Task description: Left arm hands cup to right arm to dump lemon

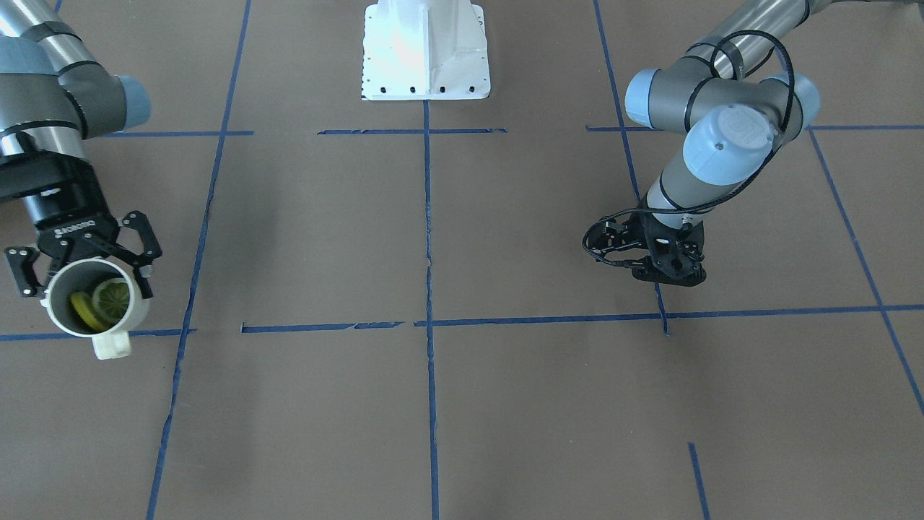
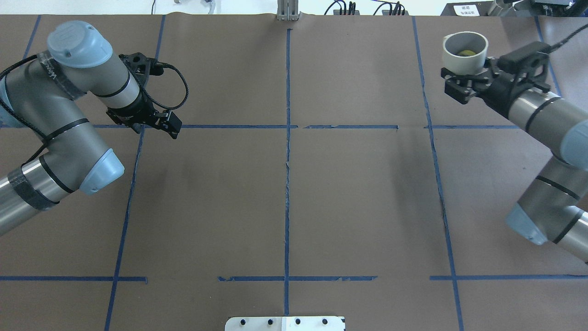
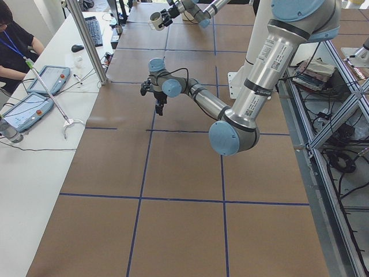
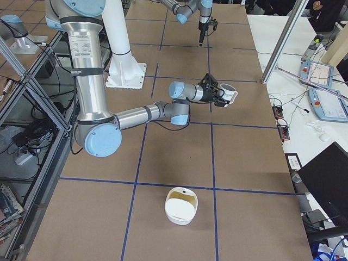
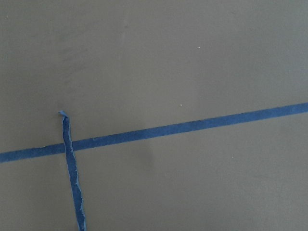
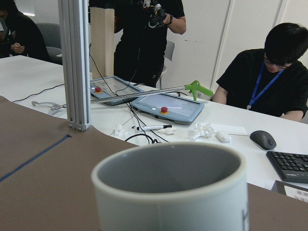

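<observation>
The white cup [image 1: 72,321] is upright in my right gripper [image 1: 85,282], whose fingers close on its sides near the rim. Its handle [image 1: 112,347] points away from the robot. Inside lies the yellow-green lemon [image 1: 108,302], seen as slices. From overhead the cup [image 2: 465,59] is at the table's far right corner, with the lemon [image 2: 467,53] showing in it. The right wrist view has the cup [image 6: 173,197] filling the bottom, its contents hidden. My left gripper [image 1: 669,278] points down over the far left of the table, open and holding nothing.
A white bowl-like container [image 4: 181,205] stands on the table beyond my right arm. The white robot base [image 1: 426,50] sits at the near middle edge. People, tablets [image 6: 166,107] and cables fill the side desk beyond the table's far edge.
</observation>
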Controlling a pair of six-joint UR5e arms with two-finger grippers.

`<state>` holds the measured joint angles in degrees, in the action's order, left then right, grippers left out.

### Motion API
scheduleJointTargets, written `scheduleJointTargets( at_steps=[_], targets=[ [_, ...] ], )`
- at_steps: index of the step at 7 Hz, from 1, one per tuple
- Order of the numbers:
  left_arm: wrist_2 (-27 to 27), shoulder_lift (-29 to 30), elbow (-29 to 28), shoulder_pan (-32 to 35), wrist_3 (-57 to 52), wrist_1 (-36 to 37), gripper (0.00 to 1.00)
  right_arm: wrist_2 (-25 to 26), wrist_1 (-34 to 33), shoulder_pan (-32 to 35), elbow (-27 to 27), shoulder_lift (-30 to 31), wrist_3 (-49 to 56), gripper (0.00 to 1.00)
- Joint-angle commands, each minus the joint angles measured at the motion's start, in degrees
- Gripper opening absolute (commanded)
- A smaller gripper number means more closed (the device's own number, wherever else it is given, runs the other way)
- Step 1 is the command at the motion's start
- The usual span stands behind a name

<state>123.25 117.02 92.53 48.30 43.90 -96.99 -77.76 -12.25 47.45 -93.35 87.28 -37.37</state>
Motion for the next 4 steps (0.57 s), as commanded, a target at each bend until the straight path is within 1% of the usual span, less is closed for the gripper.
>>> scheduleJointTargets(
  at_steps=[1, 2, 3, 4],
  targets=[
    [1.1, 0.0, 0.0, 0.5, 0.0, 0.0, 1.0, -0.3, 10.6, 1.4, -0.2, 12.5, -5.9, 0.15],
    [1.1, 0.0, 0.0, 0.5, 0.4, 0.0, 1.0, -0.3, 14.4, 2.2, 0.0, 17.3, -6.2, 0.14],
    [1.1, 0.0, 0.0, 0.4, 0.5, 0.0, 1.0, -0.3, 20.0, 3.0, 0.6, 22.3, -6.4, 0.14],
    [1.1, 0.0, 0.0, 0.4, 0.5, 0.0, 1.0, -0.3, 24.9, 3.3, 1.8, 25.3, -8.4, 0.14]
  ],
)
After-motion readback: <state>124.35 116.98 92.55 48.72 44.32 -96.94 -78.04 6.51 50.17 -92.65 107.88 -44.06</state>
